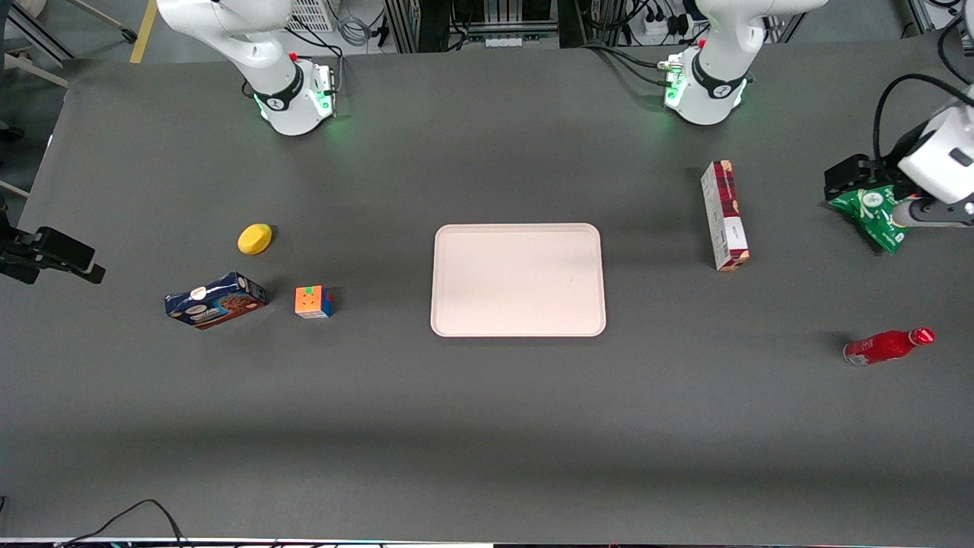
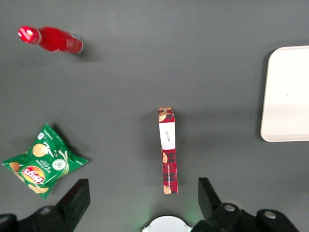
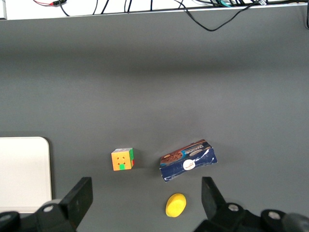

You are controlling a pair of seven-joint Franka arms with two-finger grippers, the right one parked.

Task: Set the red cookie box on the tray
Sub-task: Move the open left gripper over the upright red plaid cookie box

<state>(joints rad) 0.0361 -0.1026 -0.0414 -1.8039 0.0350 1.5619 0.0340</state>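
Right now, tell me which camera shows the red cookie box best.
The left wrist view: the red cookie box lies whole between the open end effector fingers' tips, plaid face and white panel clear. The front view shows it smaller, beside the tray, toward the working arm's end. The right wrist view misses it.

1. You have one red cookie box (image 1: 725,215), lying on the table beside the tray, toward the working arm's end.
2. You have one tray (image 1: 518,279), mid-table.
3. You have one gripper (image 2: 144,200) to count on the working arm, raised high above the red cookie box with its fingers spread apart and nothing between them.
4. You have one dark blue cookie box (image 1: 215,301).
5. You have one red bottle (image 1: 888,346), lying on its side.
6. You have one green chip bag (image 2: 42,162).
7. You have one puzzle cube (image 1: 313,302).
8. You have one yellow rounded object (image 1: 255,238).
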